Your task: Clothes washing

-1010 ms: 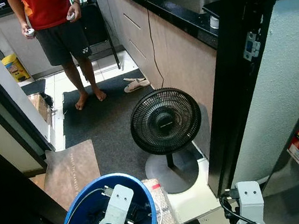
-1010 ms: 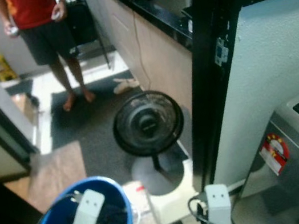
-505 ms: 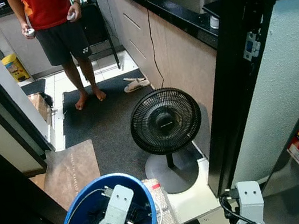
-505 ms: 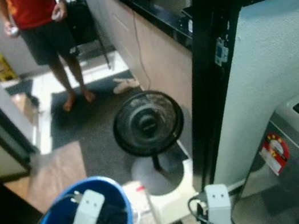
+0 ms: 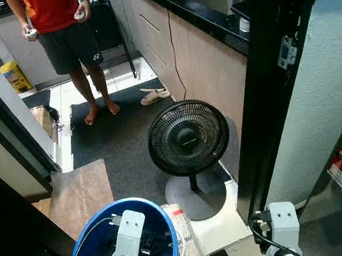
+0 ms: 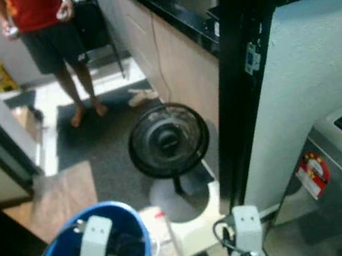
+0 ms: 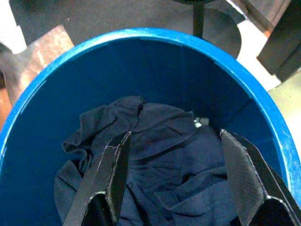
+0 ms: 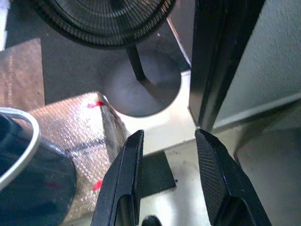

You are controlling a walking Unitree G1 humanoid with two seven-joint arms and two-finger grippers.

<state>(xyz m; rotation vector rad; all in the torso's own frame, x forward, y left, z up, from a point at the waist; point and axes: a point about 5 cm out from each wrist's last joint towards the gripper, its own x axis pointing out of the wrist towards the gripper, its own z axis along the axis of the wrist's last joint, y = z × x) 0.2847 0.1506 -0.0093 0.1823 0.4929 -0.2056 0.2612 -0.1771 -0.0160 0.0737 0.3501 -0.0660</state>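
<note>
Two grippers, both spread wide and holding nothing.

Left gripper (image 7: 174, 183) hangs over the blue bucket (image 7: 56, 94), fingers apart above the dark clothes (image 7: 155, 160) crumpled in its bottom; the heap has no clear long axis. Beyond the bucket stands a black fan (image 5: 188, 138). Right gripper (image 8: 169, 179) hovers over the floor, near a bubble-wrapped box (image 8: 70, 127) and the fan's base, beside the black door frame (image 8: 221, 56).

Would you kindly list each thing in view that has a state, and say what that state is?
Left end effector: open, over the clothes, holding nothing.
Right end effector: open, empty, above the floor.
Blue bucket: upright, uncovered, holding clothes.
Dark clothes: crumpled at the bucket's bottom.
Fan: standing upright on its base; blades hard to make out.
</note>
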